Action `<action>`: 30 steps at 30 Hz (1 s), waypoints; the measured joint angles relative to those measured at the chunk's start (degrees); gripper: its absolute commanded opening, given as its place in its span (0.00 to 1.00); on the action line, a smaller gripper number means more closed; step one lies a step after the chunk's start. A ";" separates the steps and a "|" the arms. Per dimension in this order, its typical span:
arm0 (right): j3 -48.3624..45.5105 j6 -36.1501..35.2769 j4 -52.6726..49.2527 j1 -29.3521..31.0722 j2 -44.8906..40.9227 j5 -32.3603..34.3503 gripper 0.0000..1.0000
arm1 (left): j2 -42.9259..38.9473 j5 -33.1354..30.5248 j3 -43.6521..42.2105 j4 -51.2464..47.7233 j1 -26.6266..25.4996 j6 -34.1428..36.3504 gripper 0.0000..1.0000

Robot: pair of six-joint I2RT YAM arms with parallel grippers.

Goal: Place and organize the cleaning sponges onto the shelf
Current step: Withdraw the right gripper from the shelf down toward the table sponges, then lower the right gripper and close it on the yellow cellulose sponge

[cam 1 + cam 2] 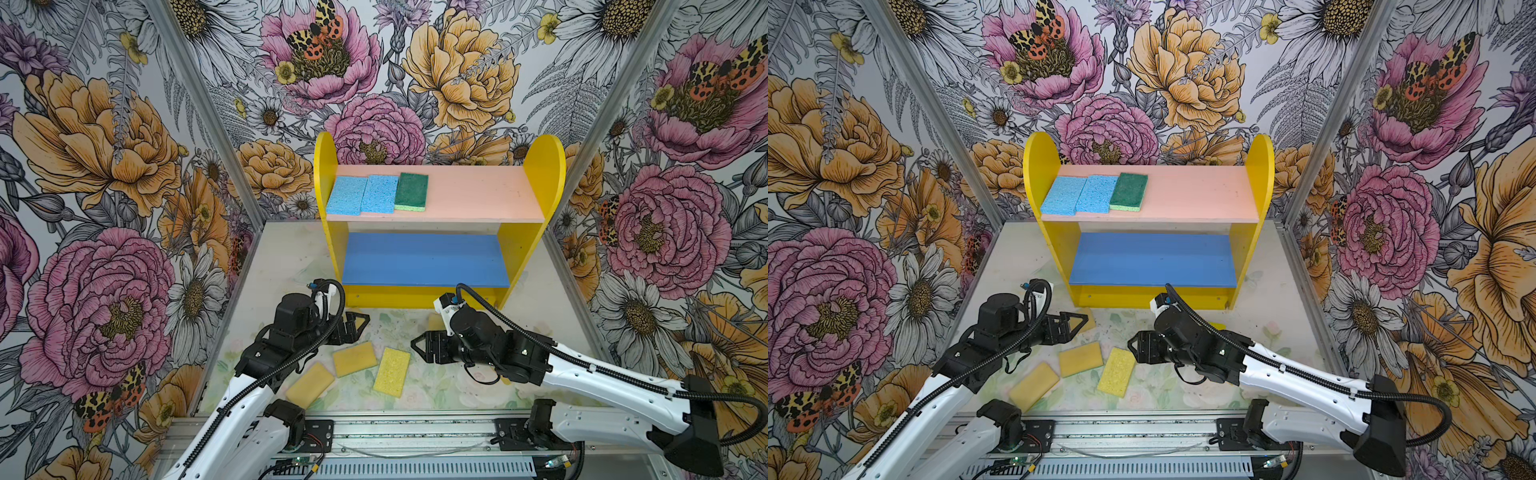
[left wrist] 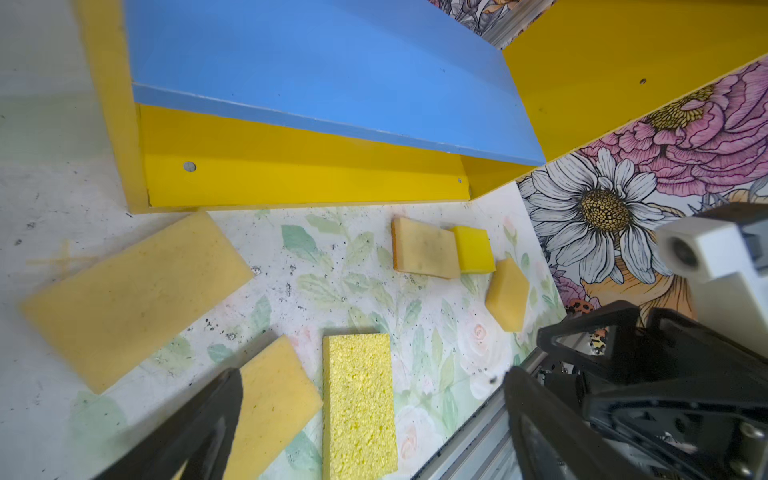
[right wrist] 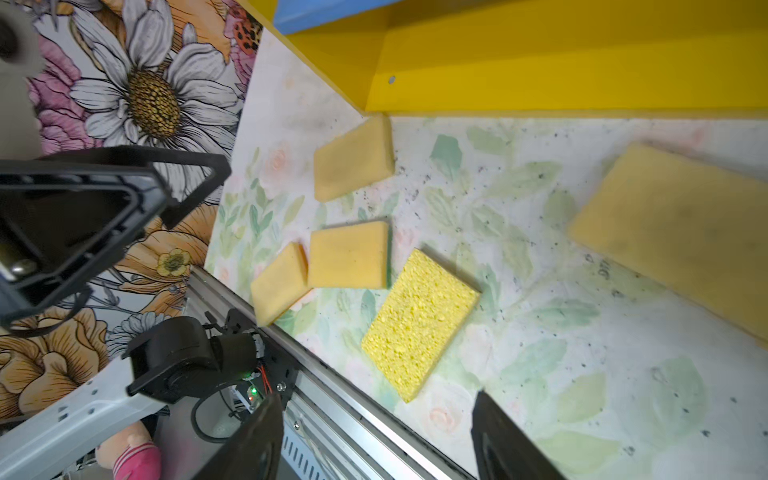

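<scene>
Floral-papered walls [image 1: 104, 166], aluminium corner posts [image 1: 203, 104], pale leaf-printed tabletop [image 1: 436, 395] with dark flecks.

Left arm [image 1: 237, 399] and right arm [image 1: 602, 374] both reach in from the bench [image 1: 436, 395] front edge, hanging low. Left end effector [image 1: 360, 322] gapes wide, right end effector [image 1: 417, 345] has its jaws apart too, both empty.

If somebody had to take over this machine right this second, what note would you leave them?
Left gripper: open, empty.
Right gripper: open, empty.
Done: two light blue sponges and dark green sponge lie on the pink upper board of the shelf.
Left: seven on the table: five tan sponges, porous pale yellow sponge, small bright yellow sponge.
Blue lower board holds nothing.
</scene>
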 measured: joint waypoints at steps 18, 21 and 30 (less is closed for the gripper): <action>-13.29 15.45 27.91 4.48 19.02 -4.59 0.60 | -0.09 -3.61 0.00 -1.70 -2.38 -0.07 0.99; -13.20 16.39 27.93 4.70 20.48 -4.61 0.60 | -0.09 -3.58 0.00 -1.70 -2.38 -0.09 0.99; -10.32 17.22 27.34 5.38 25.14 -4.59 0.56 | -0.09 -3.61 0.00 -1.70 -2.38 -0.07 0.99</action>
